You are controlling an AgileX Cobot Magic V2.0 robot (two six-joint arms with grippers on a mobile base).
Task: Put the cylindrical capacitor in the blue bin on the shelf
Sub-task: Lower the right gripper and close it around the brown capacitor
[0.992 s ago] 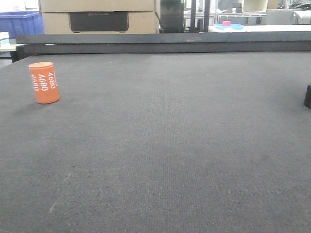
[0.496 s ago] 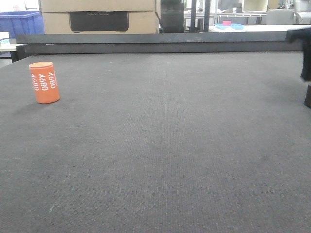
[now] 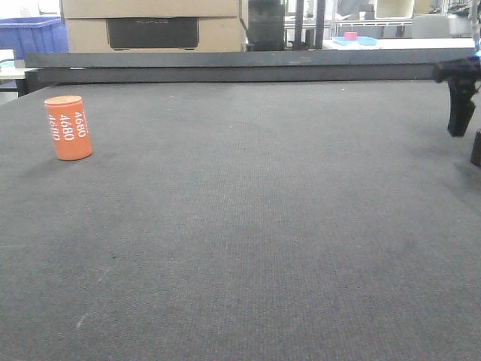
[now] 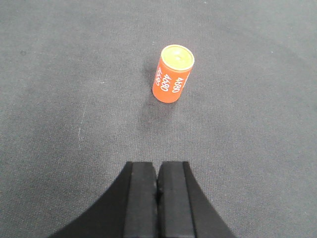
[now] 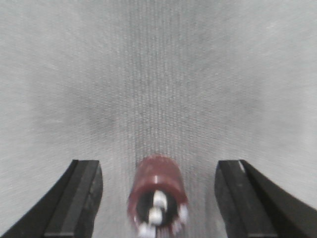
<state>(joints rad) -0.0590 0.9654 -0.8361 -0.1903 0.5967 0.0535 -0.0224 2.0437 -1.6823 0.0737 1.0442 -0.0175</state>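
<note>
Orange and printed with white "4680" along its side, the orange cylindrical capacitor point(image 3: 68, 128) stood on end on the dark grey woven mat point(image 3: 263, 226), at the left of the front view, with its long axis vertical. In the left wrist view the same capacitor point(image 4: 173, 73) sat above and just right of centre, its pale yellow top cap showing. It stood straight ahead of the left gripper point(image 4: 157, 171) with bare mat between them. That gripper's two black fingers point(image 4: 141, 198) were pressed together with no gap.

The right gripper point(image 3: 460, 113) hung at the far right edge of the front view, well apart from the capacitor, with almost the whole width of the mat between them. In its own blurred wrist view the right gripper point(image 5: 158, 166) had its jaws spread wide. A dark red cylinder point(image 5: 157, 193) with whitish specks on its near end lay between them at bottom centre, touching neither finger; the blur hid what it was.

By this layout the left arm was clearly the nearer one. Its jaws would need to part before closing across the upright body from the sides.

A blue plastic bin point(image 3: 30, 34) showed at the upper left behind the mat. I could not tell whether it was the target, and no steel shelf was in view.
</note>
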